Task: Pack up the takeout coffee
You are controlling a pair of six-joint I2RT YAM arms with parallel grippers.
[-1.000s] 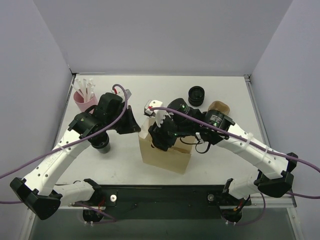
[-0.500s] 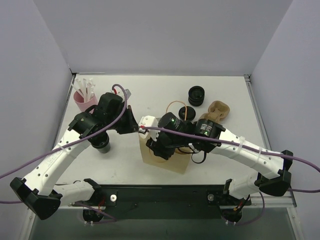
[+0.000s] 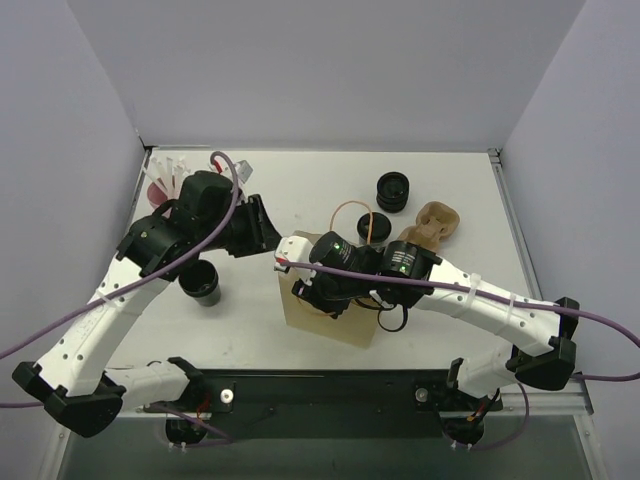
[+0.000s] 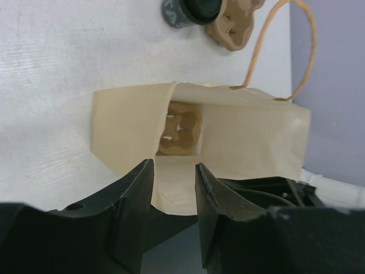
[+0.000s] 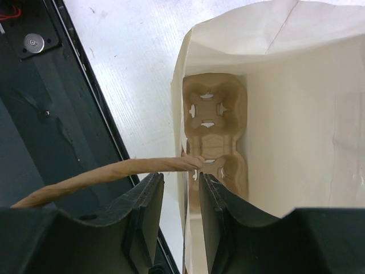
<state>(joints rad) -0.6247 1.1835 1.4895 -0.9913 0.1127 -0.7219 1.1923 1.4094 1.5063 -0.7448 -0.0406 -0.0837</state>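
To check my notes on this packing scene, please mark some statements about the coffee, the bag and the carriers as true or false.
1. The takeout coffee is inside the brown paper bag. False: it stands on the table, left of the bag.
2. A pulp cup carrier lies inside the bag. True.
3. A second pulp carrier lies on the table beyond the bag. True.
4. The bag's mouth is folded shut. False: it is open.
5. The black ribbed rings sit in the bag. False: they are on the table.
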